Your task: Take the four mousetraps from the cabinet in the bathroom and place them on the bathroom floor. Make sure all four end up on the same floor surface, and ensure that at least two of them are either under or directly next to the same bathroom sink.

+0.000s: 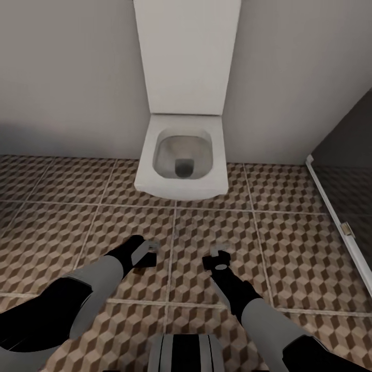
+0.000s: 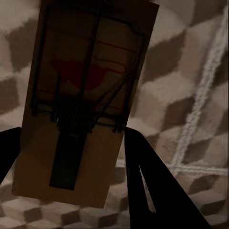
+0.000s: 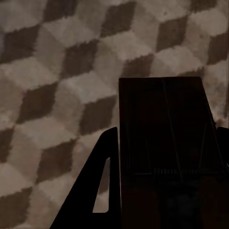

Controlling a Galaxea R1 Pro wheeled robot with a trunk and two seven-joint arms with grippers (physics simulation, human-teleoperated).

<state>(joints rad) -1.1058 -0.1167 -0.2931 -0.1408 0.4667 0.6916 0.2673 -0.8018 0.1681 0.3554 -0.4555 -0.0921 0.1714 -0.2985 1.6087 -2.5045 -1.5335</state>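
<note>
Before the toilet [image 1: 182, 155], over cube-patterned bathroom floor [image 1: 289, 232], both jaws clamped on mousetraps [image 2: 86, 95].

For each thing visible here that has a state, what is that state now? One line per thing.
Left gripper: shut on a mousetrap, above the floor.
Left mousetrap: held between the fingers, red mark facing the camera, not on the floor.
Right gripper: shut on a mousetrap, above the floor.
Right mousetrap: held between the fingers, in dark shadow.
Toilet: lid up, bowl open.
Floor: no mousetrap seen on it.
</note>
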